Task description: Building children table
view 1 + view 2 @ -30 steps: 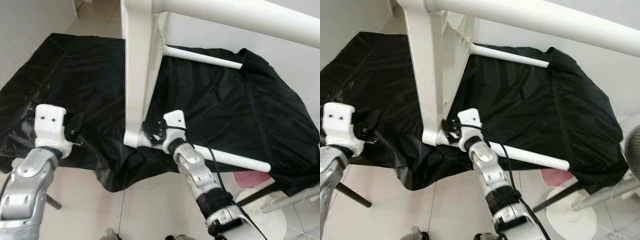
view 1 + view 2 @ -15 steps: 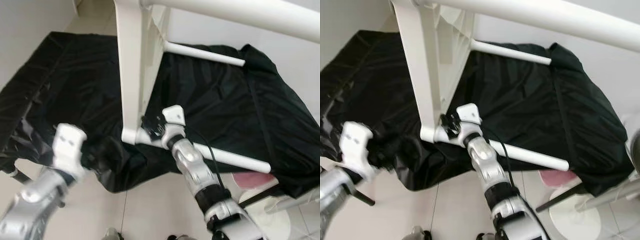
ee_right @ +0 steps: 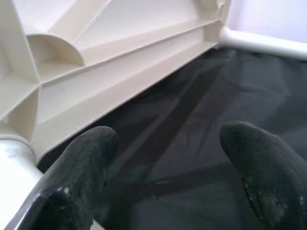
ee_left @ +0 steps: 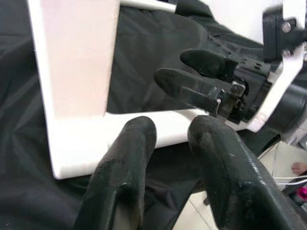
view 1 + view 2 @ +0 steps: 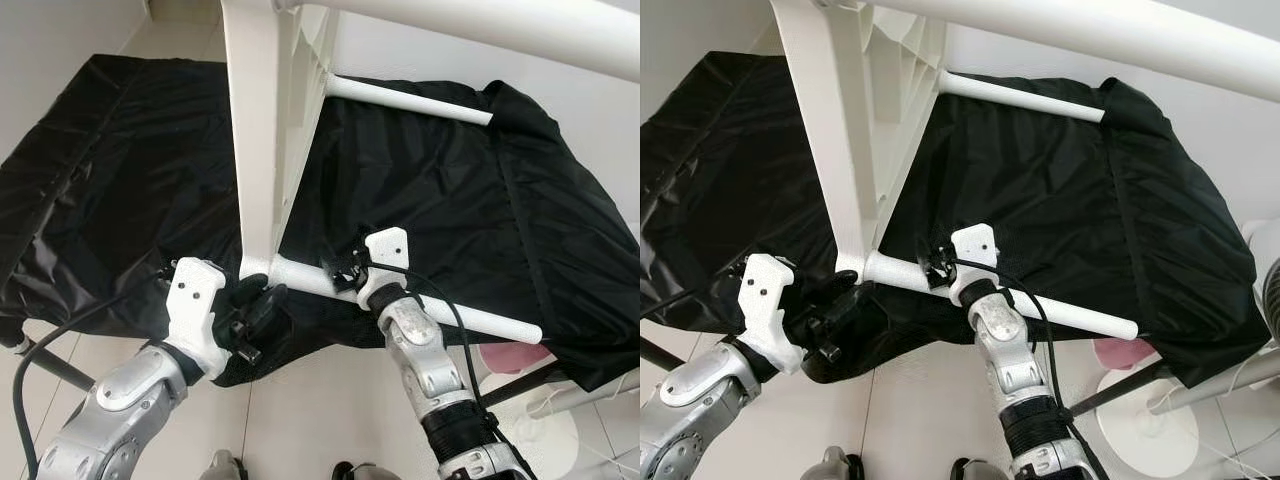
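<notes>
Parted jaws on the right gripper (image 5: 345, 272) are above the white table leg (image 5: 400, 300) lying on the black cloth (image 5: 450, 200). Left wrist view: the left gripper (image 4: 168, 129), slightly parted, reaches that leg's end near the table top.

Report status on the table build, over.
Left claw open at the white table top's lower corner. Right claw open above the near leg. Table stands on edge on the black cloth.
</notes>
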